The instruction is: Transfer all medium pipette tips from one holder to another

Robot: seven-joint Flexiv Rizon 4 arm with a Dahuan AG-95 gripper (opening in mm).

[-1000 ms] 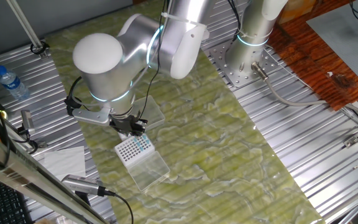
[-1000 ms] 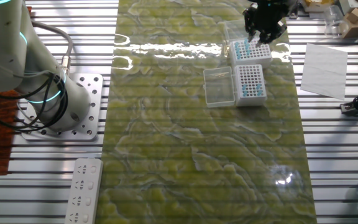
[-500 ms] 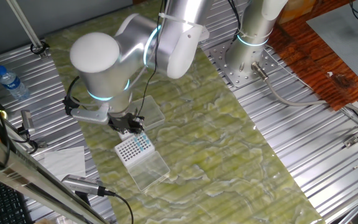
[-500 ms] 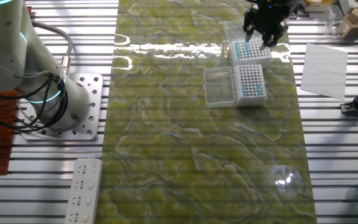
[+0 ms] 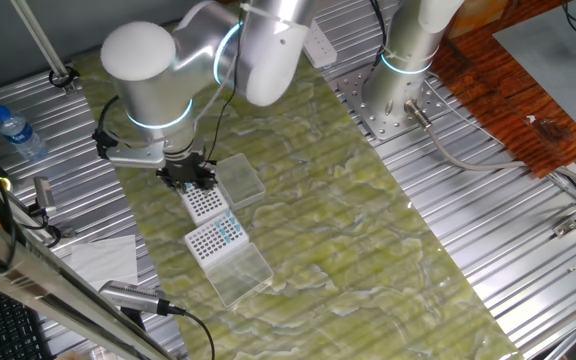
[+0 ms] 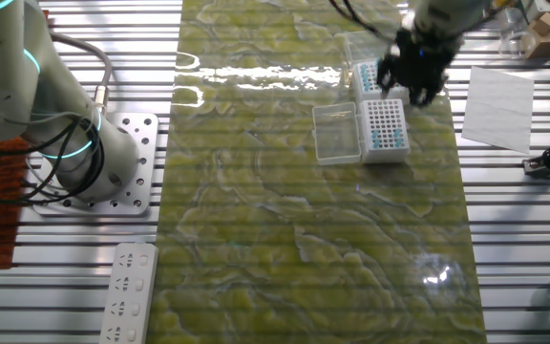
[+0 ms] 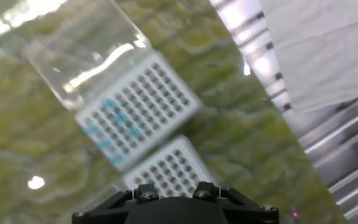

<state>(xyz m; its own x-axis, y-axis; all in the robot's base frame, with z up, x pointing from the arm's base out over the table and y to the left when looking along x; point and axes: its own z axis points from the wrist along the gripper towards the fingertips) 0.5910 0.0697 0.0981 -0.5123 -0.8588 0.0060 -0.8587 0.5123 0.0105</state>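
Two white grid holders lie side by side on the green mat. The holder [image 5: 215, 238] [image 6: 386, 129] [image 7: 135, 112] nearer the mat's middle carries the medium pipette tips [image 5: 230, 229] [image 6: 380, 140] [image 7: 107, 127], a patch of light-blue dots at one end. The other holder [image 5: 205, 202] [image 6: 369, 76] [image 7: 169, 171] shows blue dots only in the other fixed view. My gripper [image 5: 188, 176] [image 6: 411, 75] hangs above this second holder's edge. In the hand view only the black hand body [image 7: 173, 208] shows, with the fingers hidden. No tip is held.
A clear lid [image 5: 240, 180] [image 6: 361, 46] lies beside the second holder and another [image 5: 240, 272] [image 6: 337, 132] [image 7: 82, 53] beside the first. White paper [image 6: 499, 96] [image 7: 328, 50] lies off the mat. A water bottle [image 5: 18, 133] and a second arm's base [image 5: 398, 90] stand on the ribbed table.
My hand has shifted sideways, to above the second holder's edge. In one fixed view the second holder, covered before, is now exposed.
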